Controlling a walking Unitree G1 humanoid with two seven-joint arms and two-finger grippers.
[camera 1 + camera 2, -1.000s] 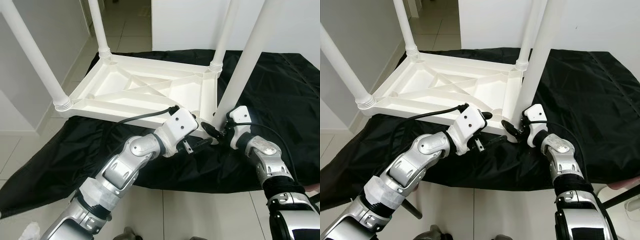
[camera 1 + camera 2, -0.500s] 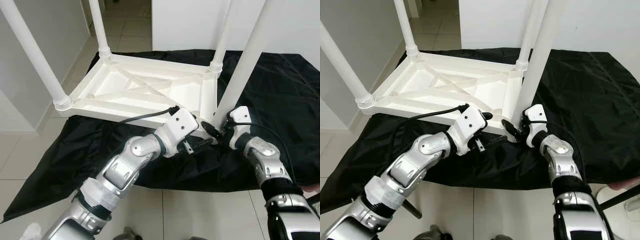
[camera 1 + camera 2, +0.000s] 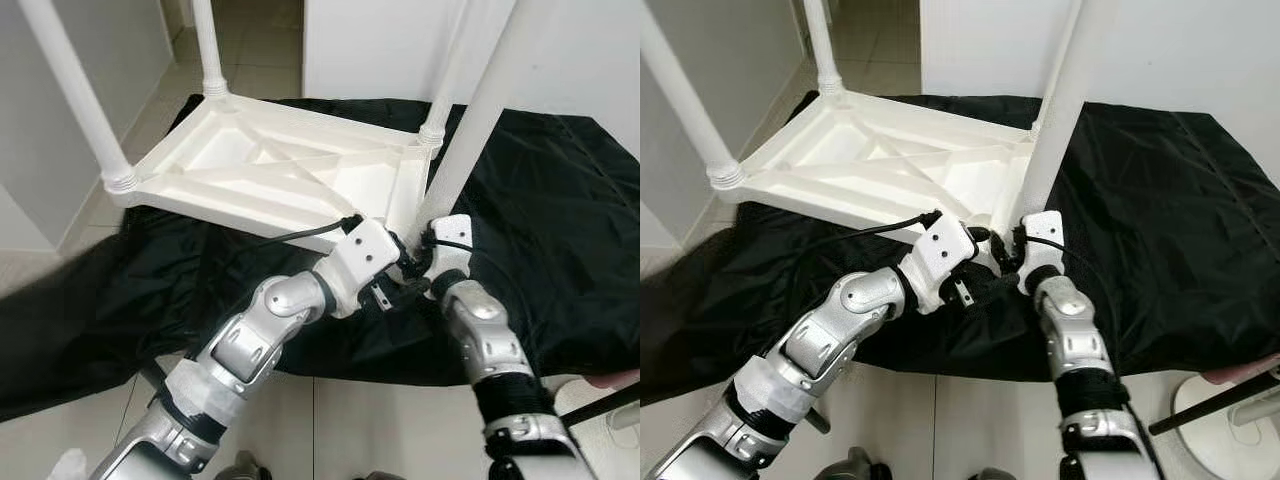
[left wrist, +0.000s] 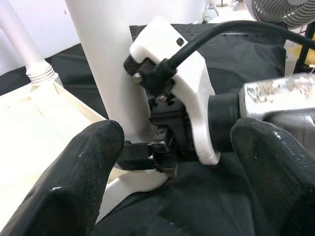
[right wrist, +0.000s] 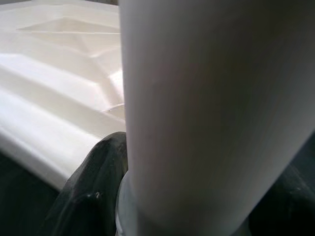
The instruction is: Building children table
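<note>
Both grippers have drawn closer at the near right corner of the upturned table top (image 3: pixel 270 175): right gripper (image 5: pixel 147 196) clasps the leg (image 3: pixel 470 130) base to seat it, left gripper (image 4: pixel 167 162) open alongside.

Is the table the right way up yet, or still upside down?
Upside down: the white table lies top-down on the black cloth, ribbed underside up, legs pointing upward. The right gripper clasps the near leg at its base.
</note>
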